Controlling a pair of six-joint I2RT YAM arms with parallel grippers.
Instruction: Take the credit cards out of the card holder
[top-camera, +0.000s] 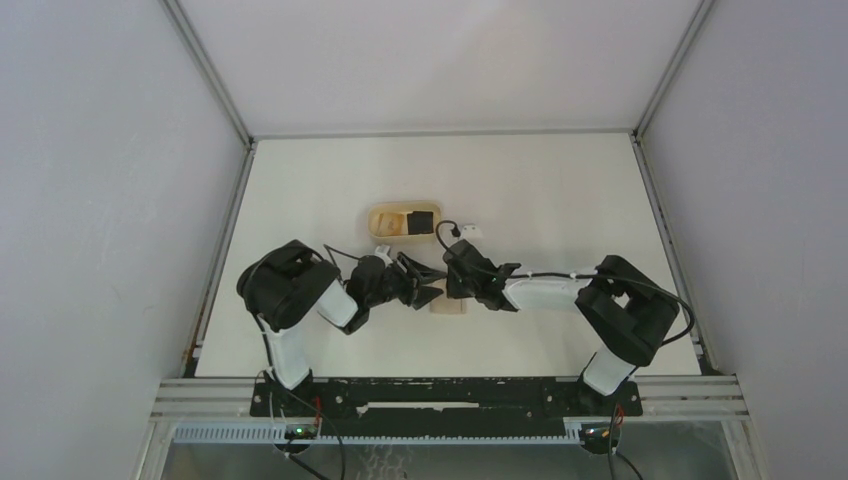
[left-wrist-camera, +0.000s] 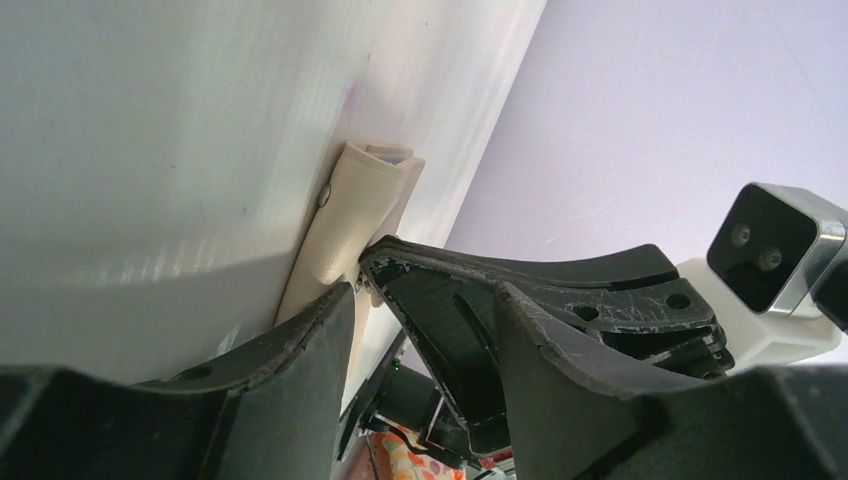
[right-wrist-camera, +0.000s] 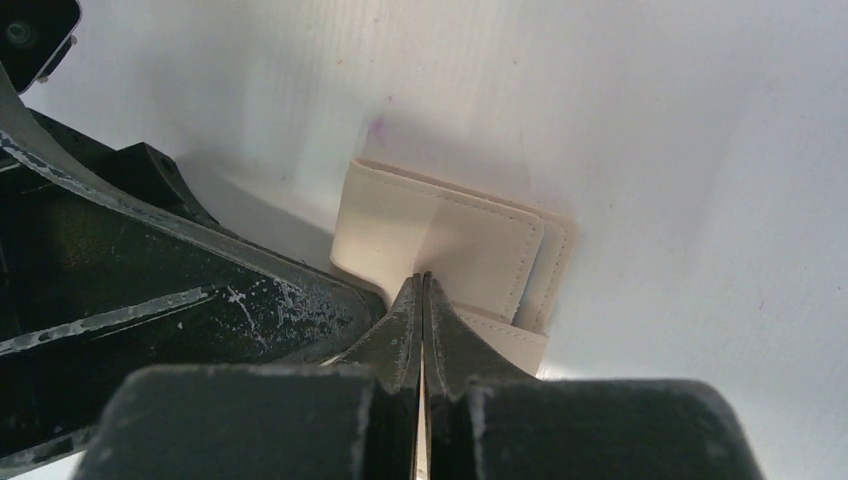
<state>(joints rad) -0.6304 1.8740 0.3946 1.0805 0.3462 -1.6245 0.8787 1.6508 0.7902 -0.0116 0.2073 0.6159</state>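
Observation:
The tan card holder (top-camera: 449, 304) lies on the white table between my two grippers. In the right wrist view the card holder (right-wrist-camera: 470, 245) is folded, with stitched edges. My right gripper (right-wrist-camera: 422, 279) is shut, and its tips pinch the beige flap that rises to them. In the left wrist view the card holder (left-wrist-camera: 352, 215) shows a dark snap dot and a bit of blue at its far end. My left gripper (left-wrist-camera: 425, 295) stands open just beside it, with the right gripper's black finger between its jaws. No credit cards show inside the holder.
An oval light-wood tray (top-camera: 384, 222) sits just behind the grippers, with a dark rectangular card (top-camera: 422, 221) in it. My right gripper's white wrist camera is right of the tray. Grey walls close in the table on three sides.

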